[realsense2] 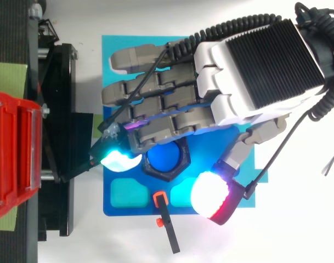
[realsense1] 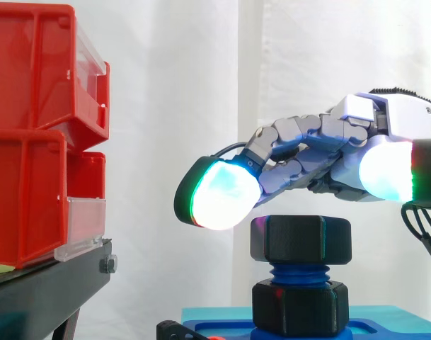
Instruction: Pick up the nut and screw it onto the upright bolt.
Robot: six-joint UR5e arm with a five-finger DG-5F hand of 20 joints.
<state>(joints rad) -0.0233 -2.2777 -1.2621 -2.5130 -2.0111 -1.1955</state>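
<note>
From the side, the robot hand (realsense1: 328,152) hangs open, its fingers stretched out almost level and the glowing fingertip pads (realsense1: 222,193) gripping nothing. Directly beneath the fingers sits the black hexagonal plastic nut (realsense1: 300,239), already started on the blue threaded plastic bolt (realsense1: 298,273), with a few turns of bare thread showing between it and the black hexagonal base collar (realsense1: 300,306) lower down. A sliver of white seems to show between the fingers and the nut's top face, so I judge them just apart, though it is close. The step in hand looks to be running the nut down. To do it well, the hand should drop until the thumb bears on one flat and the fingers on the opposite one, keep the turning axis in line with the bolt so the thread does not cross, and turn in short strokes with only light downward pressure. From above, the nut's black rim (realsense2: 156,171) shows from under the fingers, ringing the bolt's blue top (realsense2: 168,159) – between the lit fingertip (realsense2: 118,160) and the thumb pad (realsense2: 210,194), nearer the fingers
</note>
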